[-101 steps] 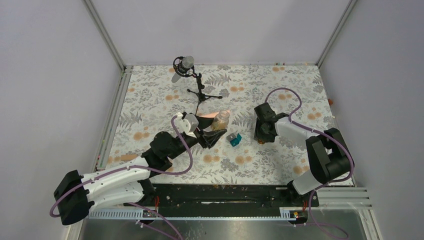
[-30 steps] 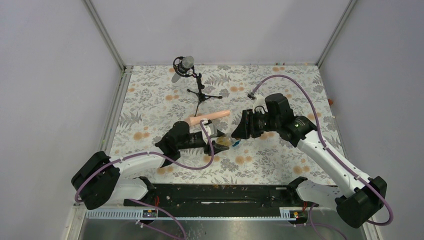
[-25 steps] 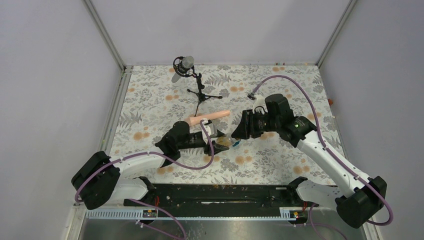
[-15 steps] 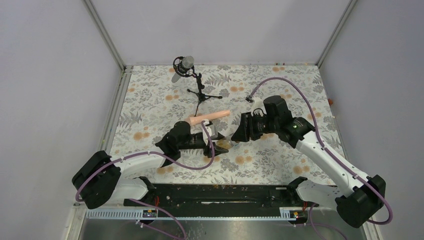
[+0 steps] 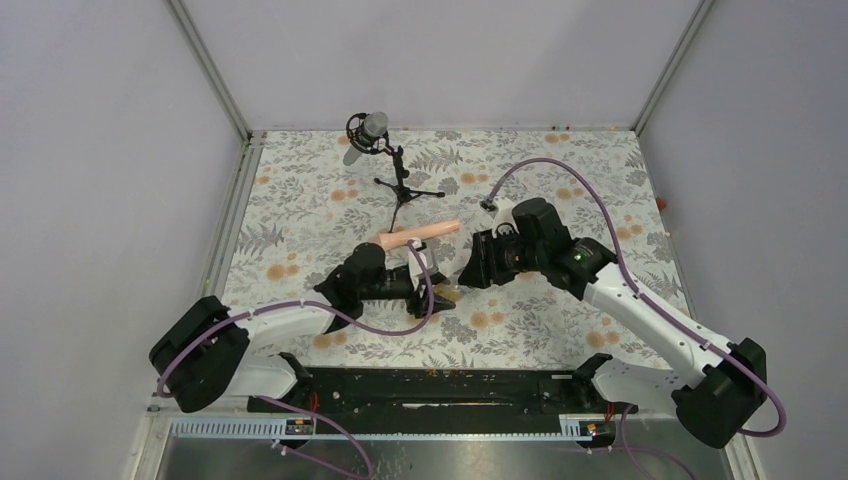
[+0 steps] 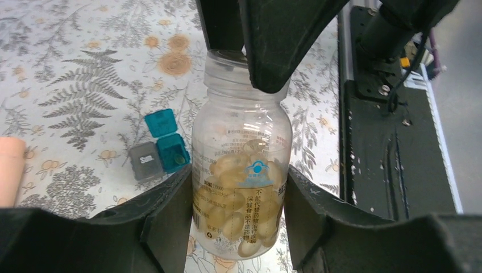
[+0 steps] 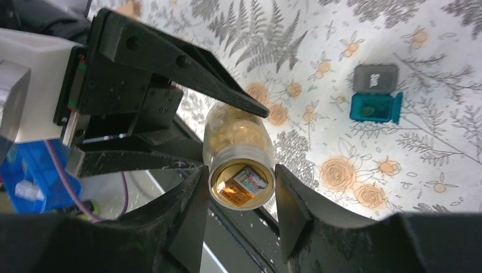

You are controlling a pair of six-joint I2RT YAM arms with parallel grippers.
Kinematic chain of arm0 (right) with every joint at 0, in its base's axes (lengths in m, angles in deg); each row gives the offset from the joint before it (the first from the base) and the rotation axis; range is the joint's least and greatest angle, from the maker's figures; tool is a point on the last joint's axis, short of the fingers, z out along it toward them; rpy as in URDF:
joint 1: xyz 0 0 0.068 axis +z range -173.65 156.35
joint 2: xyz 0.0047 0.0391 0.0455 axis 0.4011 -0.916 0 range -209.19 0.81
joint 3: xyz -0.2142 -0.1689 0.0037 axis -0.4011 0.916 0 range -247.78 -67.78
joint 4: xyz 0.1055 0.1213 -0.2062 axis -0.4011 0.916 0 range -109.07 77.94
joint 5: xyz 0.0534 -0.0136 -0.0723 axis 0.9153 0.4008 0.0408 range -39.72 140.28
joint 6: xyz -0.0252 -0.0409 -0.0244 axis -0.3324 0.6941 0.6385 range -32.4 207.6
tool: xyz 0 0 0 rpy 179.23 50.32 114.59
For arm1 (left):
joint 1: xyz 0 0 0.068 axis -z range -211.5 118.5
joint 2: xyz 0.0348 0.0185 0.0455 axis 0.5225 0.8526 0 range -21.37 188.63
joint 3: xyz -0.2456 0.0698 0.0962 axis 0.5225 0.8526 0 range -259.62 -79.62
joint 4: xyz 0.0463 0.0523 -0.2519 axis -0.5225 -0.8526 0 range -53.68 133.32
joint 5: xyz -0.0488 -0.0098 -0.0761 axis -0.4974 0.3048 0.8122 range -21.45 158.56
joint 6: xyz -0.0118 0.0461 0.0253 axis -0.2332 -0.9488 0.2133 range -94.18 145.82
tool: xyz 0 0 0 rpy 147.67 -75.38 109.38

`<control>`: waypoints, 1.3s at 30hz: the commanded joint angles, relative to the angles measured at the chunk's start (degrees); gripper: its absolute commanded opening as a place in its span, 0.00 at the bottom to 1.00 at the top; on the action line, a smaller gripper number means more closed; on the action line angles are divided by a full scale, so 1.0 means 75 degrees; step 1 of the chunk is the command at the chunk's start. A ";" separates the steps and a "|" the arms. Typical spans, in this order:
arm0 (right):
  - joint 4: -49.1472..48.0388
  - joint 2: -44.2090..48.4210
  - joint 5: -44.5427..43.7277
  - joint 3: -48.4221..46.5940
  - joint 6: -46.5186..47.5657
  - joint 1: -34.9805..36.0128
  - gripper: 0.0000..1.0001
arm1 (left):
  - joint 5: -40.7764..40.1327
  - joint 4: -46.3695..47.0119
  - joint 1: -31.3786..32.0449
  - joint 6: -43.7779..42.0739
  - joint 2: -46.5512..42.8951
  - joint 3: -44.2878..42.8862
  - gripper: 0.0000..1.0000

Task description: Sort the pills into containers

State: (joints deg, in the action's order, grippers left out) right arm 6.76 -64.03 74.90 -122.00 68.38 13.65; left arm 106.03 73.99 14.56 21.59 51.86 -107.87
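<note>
From above, the left end effector [image 5: 432,293] and the right end effector [image 5: 468,272] meet near the middle of the floral-patterned desk [image 5: 300,190]. A sliver of the amber pill bottle [image 5: 447,293] shows between them. A peach cylinder [image 5: 420,233] lies just behind them, and a microphone [image 5: 368,130] on a small tripod stands further back. The pill box cannot be made out in this view.

In the left wrist view, the left end effector [image 6: 239,187] is closed narrowly on the lower body of the pill bottle [image 6: 241,142], one finger on each side. The bottle is about half full of pale yellow capsules [image 6: 239,205]. The right end effector [image 6: 247,57] grips its neck from the far side. On the desk beyond lies the small pill box [image 6: 159,149], open, with a grey part beside its teal parts. It lies apart from the bottle. The end of the peach cylinder [image 6: 8,170] shows at the left edge.

The right wrist view looks down onto the bottle's mouth end [image 7: 240,179]. The right end effector [image 7: 240,190] is narrow, its fingers tight against both sides of the neck. The left end effector [image 7: 227,139] clamps the body behind. The open pill box [image 7: 372,95] sits on the desk well off to the right.
</note>
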 commanded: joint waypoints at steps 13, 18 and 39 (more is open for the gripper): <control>0.0490 -0.0239 -0.2307 -0.0396 -0.2570 0.0630 0.44 | -0.0744 0.4390 0.0231 0.0700 0.0143 0.0331 0.00; 0.0690 -0.0262 -0.2229 -0.0533 -0.2565 0.0630 0.49 | -0.0799 0.4312 0.0230 0.0664 0.0083 0.0334 0.00; 0.0169 0.0247 -0.2235 -0.1150 -0.2218 0.0624 0.78 | -0.1110 0.3786 0.0232 0.0321 -0.0460 0.0859 0.00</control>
State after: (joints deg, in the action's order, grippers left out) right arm 8.55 -62.76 58.71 -127.25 49.84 18.02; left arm 97.22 95.26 15.81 24.83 50.22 -100.96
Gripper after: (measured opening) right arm 0.750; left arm 0.525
